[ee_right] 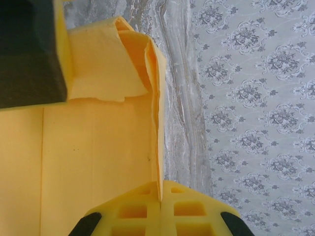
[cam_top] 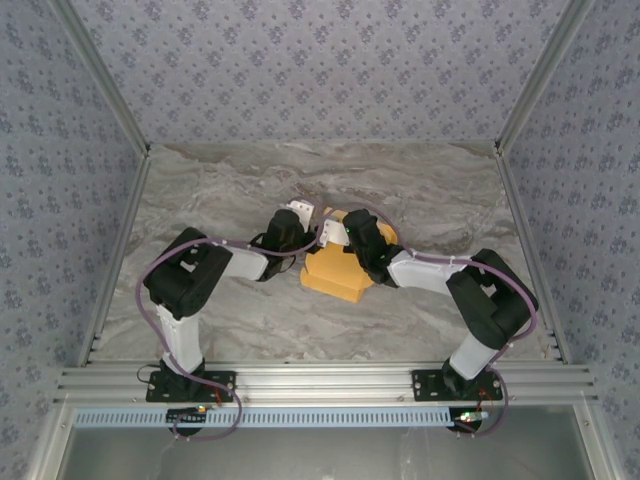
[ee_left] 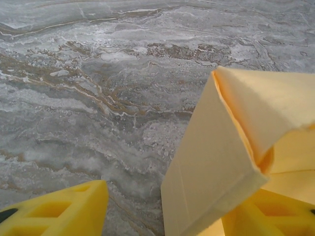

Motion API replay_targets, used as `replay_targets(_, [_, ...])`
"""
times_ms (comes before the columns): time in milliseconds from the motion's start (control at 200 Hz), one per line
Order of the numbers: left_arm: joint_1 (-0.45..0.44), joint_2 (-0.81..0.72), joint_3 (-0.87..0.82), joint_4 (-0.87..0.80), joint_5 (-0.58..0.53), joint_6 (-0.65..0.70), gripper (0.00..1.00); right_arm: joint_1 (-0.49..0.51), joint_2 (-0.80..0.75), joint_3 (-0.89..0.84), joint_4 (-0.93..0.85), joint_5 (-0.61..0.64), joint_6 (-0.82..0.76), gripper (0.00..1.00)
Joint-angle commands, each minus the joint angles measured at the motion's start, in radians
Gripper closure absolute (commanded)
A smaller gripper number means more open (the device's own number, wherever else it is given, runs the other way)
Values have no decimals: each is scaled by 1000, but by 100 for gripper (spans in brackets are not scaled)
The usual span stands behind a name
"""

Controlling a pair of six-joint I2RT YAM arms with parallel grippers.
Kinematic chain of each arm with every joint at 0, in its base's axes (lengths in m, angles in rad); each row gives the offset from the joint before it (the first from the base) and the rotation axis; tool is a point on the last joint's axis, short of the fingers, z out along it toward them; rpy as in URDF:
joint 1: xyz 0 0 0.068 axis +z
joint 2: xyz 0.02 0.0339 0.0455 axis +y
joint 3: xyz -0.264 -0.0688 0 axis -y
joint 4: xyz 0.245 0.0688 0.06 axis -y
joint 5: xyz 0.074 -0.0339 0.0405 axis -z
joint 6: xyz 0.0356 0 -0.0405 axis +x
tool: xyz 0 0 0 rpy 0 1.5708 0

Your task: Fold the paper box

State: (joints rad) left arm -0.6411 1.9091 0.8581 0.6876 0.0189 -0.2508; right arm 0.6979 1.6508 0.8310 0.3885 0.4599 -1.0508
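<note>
The paper box (cam_top: 335, 276) is an orange-yellow cardboard piece lying mid-table, partly folded, with walls standing up. My right gripper (ee_right: 161, 186) is shut on the top edge of one thin upright wall (ee_right: 158, 123), and the box's flat inner panel (ee_right: 93, 157) lies to the left of it. My left gripper (ee_left: 172, 199) is open. A raised wall of the paper box (ee_left: 211, 162) stands between its fingers, close against the right finger (ee_left: 273, 216) and well apart from the left finger (ee_left: 69, 209). From above, both the left gripper (cam_top: 303, 235) and the right gripper (cam_top: 337, 236) meet over the box's far end.
The marble tabletop (cam_top: 240, 190) spreads around the box. Patterned walls (cam_top: 320, 60) close off the back and both sides. An aluminium rail (cam_top: 320, 382) carrying both arm bases runs along the near edge. A dark block (ee_right: 24, 49) crosses the top left of the right wrist view.
</note>
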Motion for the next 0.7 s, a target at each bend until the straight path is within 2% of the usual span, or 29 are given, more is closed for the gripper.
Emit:
replay_targets(0, [8,-39,-10,35,44,19,39,-9,-15,19,-46,24,23,100])
replay_targets(85, [14,-35,-5,34,45,23,40,-9,-16,20,-48,23,22,100])
replay_targets(265, [16,-3,43,3,30,38,53,-6,-18,20,-52,20,25,100])
replay_targets(495, [11,42,89,18,-33,-17,63,-1,-18,14,-65,4,36,100])
replay_targets(695, [-24,57,121,-31,-179,-24,70,4,-17,18,-68,-3,37,100])
